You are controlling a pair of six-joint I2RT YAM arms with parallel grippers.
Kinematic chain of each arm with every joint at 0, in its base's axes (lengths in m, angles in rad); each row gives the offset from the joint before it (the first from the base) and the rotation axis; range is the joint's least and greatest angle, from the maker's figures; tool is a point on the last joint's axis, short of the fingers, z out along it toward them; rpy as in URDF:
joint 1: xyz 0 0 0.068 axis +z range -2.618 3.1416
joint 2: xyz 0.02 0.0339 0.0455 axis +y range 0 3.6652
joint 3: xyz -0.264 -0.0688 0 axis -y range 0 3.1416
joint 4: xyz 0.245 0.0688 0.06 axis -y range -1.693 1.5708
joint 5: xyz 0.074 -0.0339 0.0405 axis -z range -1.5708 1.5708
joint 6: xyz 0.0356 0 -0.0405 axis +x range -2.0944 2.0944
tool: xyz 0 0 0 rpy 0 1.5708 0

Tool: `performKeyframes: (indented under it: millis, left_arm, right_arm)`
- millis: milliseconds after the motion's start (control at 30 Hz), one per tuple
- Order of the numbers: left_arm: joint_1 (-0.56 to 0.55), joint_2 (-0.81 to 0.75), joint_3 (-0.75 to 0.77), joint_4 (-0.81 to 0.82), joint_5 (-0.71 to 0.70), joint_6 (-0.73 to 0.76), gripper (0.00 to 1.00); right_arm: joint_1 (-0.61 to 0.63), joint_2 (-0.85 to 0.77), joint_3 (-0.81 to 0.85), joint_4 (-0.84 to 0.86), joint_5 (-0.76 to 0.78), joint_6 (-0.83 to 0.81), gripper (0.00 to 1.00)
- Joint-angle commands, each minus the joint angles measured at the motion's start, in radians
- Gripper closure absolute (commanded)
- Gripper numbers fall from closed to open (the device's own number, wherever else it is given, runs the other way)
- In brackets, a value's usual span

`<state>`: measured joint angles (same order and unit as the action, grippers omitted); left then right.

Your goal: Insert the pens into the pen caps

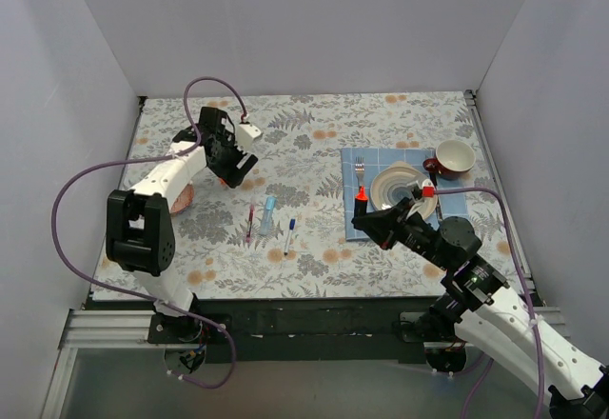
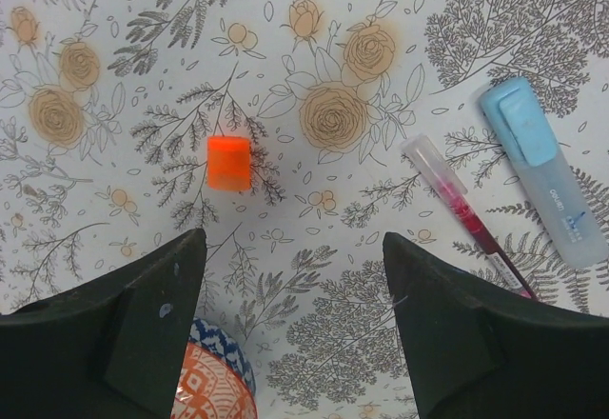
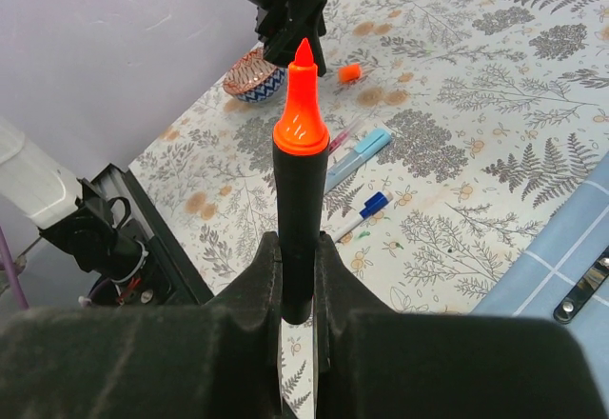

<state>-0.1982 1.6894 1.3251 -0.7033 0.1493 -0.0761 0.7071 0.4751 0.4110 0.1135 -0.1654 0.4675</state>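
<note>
My right gripper is shut on the thick black marker and holds it upright above the table, its bare orange-red tip pointing up; it also shows in the top view. The orange-red cap lies alone on the floral cloth. My left gripper is open and empty, hovering just short of the cap; the top view shows it at the far left. The maroon-red pen, the light-blue marker and the white pen with a dark blue cap lie side by side at mid table.
A patterned orange and blue bowl sits under my left gripper's near finger. A blue placemat at the right carries a plate, a silver fork and a red and white cup. White walls close in three sides.
</note>
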Motion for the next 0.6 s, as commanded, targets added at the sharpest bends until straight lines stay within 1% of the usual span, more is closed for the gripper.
performKeyframes:
  millis: [0,100,167,333,433,567]
  left_arm:
    - [0.035,0.067,0.054,-0.004,0.01,0.056,0.28]
    - [0.045,0.105,0.065,0.013,-0.016,0.07,0.28]
    - [0.045,0.128,0.071,0.019,-0.037,0.111,0.28]
    - [0.056,0.188,0.082,0.037,-0.025,0.134,0.3]
    - [0.062,0.216,0.091,0.057,-0.024,0.148,0.29]
    - [0.082,0.266,0.111,0.067,-0.007,0.15,0.32]
  right_arm:
    - [-0.003,-0.023,0.052,0.022,0.032,-0.026,0.99]
    - [-0.001,-0.026,0.051,0.015,0.043,-0.035,0.99]
    - [-0.003,-0.036,0.043,0.018,0.049,-0.035,0.99]
    - [0.0,-0.038,0.028,0.029,0.063,-0.039,0.99]
    - [0.006,-0.038,0.028,0.026,0.082,-0.056,0.99]
    - [0.012,-0.035,0.025,0.028,0.101,-0.066,0.99]
